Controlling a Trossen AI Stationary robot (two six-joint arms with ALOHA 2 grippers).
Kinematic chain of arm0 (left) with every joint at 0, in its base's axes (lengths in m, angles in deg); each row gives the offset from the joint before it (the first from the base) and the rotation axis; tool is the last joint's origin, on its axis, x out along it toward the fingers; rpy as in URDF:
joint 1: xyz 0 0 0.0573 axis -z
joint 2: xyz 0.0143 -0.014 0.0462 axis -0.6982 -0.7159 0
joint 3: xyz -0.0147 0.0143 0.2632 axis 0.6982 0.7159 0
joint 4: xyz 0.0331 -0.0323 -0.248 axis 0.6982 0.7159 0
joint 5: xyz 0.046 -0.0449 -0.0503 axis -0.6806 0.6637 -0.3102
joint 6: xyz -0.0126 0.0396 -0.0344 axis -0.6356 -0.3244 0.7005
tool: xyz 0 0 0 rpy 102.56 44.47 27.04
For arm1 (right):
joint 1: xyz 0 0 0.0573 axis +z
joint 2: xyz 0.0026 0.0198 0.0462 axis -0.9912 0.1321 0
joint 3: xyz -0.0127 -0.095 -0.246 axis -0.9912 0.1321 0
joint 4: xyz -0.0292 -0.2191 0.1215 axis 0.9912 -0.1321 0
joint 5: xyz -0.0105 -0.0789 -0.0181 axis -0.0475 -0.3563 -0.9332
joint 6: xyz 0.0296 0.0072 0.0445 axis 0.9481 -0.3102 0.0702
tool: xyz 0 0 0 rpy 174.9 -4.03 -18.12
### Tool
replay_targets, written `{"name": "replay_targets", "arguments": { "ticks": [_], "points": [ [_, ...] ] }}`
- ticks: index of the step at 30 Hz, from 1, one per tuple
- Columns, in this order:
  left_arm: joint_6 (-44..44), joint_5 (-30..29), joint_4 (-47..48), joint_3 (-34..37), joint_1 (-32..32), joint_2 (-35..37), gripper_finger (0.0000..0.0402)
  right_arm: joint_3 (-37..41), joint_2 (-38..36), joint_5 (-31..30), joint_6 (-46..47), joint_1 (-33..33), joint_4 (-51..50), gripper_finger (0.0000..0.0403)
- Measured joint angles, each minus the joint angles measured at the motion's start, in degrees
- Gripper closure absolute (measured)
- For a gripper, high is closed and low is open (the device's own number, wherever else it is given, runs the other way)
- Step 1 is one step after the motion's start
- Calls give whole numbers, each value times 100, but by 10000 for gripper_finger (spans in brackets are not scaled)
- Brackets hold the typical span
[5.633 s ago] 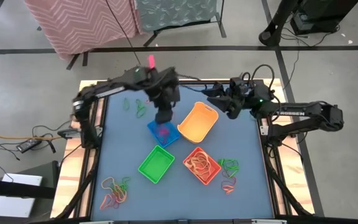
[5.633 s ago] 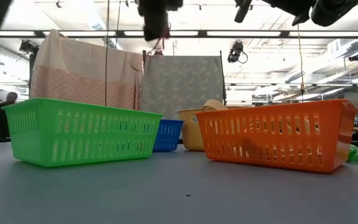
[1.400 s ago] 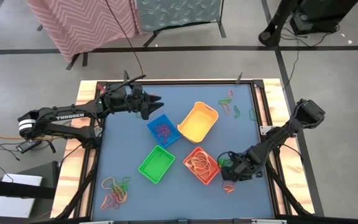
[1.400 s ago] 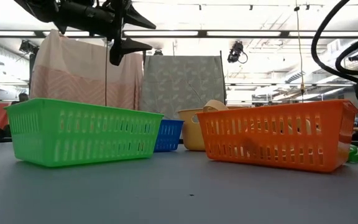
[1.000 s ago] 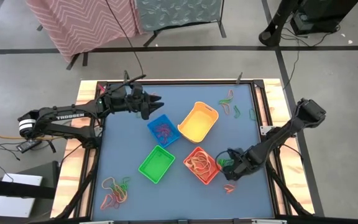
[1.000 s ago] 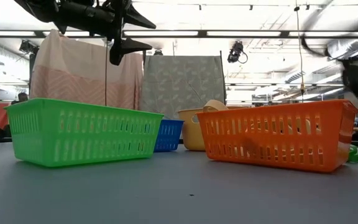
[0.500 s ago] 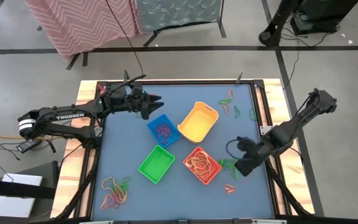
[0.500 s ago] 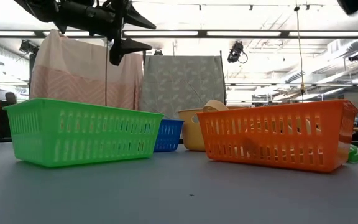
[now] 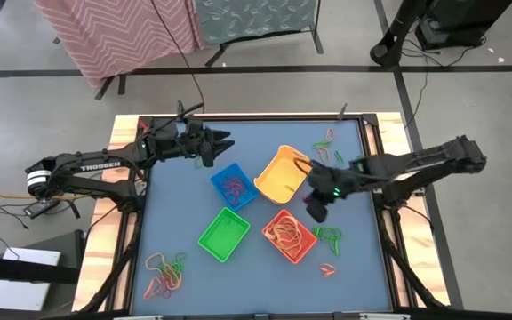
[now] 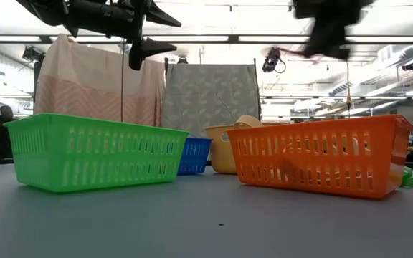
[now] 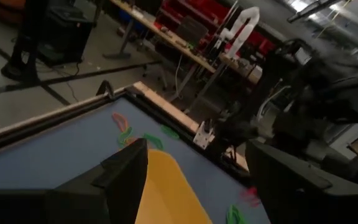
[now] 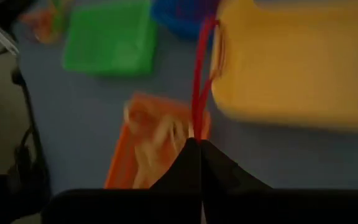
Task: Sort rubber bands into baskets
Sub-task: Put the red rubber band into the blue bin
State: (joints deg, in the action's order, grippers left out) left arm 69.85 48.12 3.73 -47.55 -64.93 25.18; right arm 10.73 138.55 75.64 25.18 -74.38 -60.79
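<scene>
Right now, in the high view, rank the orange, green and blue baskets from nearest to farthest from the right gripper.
Measured from the right gripper, shut on a red band:
1. Orange basket, just below-left of it.
2. Green basket and blue basket, both farther left, are too close to call.

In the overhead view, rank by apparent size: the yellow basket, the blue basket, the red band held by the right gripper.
1. yellow basket, which looks largest, perhaps because it is tilted.
2. blue basket.
3. red band, pinched in the shut right gripper, far smaller than either basket.
</scene>
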Motion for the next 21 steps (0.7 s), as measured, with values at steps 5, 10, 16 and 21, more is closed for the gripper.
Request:
{"name": "replay_targets", "arguments": {
  "ticks": [5,10,16,21],
  "points": [
    [0,-125,-286,0,0,0,129,-2,947,334,-1166,-772,2036,402],
    [15,-248,-416,0,0,-2,129,-9,1996,768,-1395,-1096,4307,402],
    [15,-642,-536,0,0,-2,129,-9,2998,699,-1396,-1110,6026,403],
    [17,-788,-546,0,0,-2,129,-9,3532,239,-1340,-1110,6627,399]
  ]
}}
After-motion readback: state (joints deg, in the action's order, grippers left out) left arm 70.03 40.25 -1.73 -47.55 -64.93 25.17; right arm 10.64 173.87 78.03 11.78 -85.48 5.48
